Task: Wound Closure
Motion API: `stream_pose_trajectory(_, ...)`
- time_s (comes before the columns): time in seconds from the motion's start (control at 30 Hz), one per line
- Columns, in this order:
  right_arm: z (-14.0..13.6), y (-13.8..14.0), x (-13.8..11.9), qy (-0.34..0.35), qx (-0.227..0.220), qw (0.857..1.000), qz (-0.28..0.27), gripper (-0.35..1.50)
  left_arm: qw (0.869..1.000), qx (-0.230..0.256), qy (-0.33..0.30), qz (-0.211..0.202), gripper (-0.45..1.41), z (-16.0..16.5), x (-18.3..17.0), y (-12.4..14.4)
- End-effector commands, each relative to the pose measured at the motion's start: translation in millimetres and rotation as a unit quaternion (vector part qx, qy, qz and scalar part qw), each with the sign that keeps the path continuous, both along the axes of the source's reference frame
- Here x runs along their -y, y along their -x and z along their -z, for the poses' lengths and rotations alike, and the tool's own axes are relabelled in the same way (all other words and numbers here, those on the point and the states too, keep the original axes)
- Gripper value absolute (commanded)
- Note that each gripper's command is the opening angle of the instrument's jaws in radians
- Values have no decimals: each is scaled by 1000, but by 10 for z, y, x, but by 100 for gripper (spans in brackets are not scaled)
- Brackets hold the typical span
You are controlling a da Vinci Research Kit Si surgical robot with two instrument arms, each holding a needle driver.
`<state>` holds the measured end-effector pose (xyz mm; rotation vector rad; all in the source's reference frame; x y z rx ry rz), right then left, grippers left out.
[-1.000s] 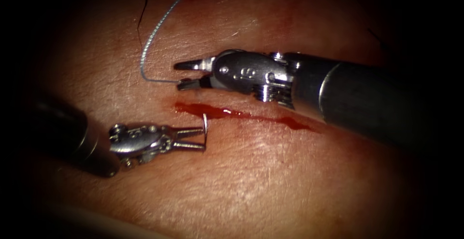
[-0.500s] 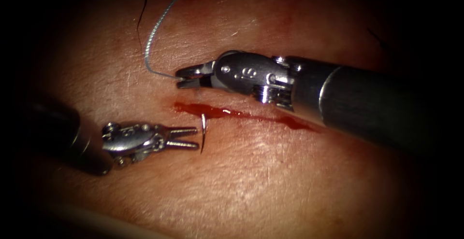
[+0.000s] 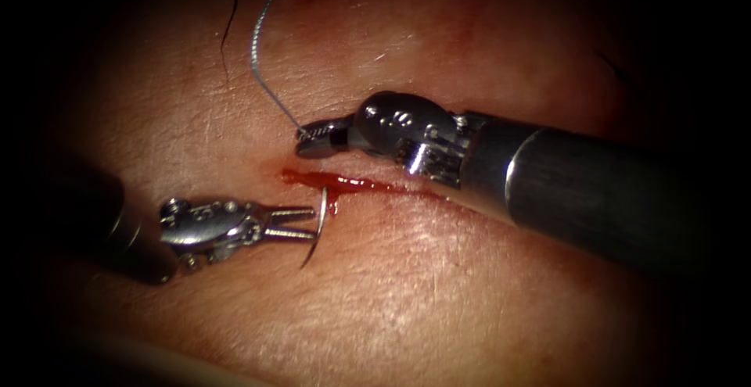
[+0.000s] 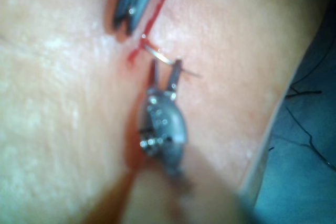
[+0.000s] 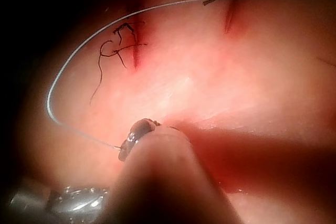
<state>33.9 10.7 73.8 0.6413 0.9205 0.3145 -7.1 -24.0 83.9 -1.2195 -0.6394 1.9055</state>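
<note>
Left hand (image 3: 301, 224): open, tips just at the needle (image 3: 319, 223), nothing gripped.
Needle: emerging from the cut (image 3: 352, 183).
Right hand (image 3: 313, 138): closed on the thread (image 3: 262, 59).
Risk: needle slippage if grasped poorly.

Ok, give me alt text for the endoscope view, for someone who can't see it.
The left tool, fingers open, has its tips just at the curved needle, which stands in the tissue at the left end of the cut. Above the cut, the right tool is shut on the thread.
</note>
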Motion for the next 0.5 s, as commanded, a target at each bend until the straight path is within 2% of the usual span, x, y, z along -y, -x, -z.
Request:
stream_pose_trajectory(0.03, -4, -8, 4, -5, 0, 1000, -1, -35, 1000, -1, -2, -1, 36, -5, 11, -1)
stream_pose_trajectory(0.2, -4, -4, 5, -21, 2, 1000, -2, -35, 1000, -1, -2, 0, 34, -5, 11, 0)
stream_pose_trajectory(0.23, -3, -4, 2, -24, -3, 1000, -7, -15, 1000, -1, -2, 0, 34, -5, 11, 0)
stream_pose_trajectory(0.27, -3, -4, -1, -8, -13, 1000, -16, 29, 1000, -1, 0, -2, 34, -5, 11, 0)
stream_pose_trajectory(0.37, 1, 1, -13, 37, -21, 998, -52, 108, 1000, -1, 10, -7, 34, -3, 10, 0)
stream_pose_trajectory(0.4, 4, 6, -22, 69, -19, 996, -60, 126, 1000, 0, 22, -14, 34, 0, 9, -1)
stream_pose_trajectory(0.5, 10, 25, -40, 85, -26, 994, -70, 126, 999, 0, 36, -21, 34, 4, 8, -3)
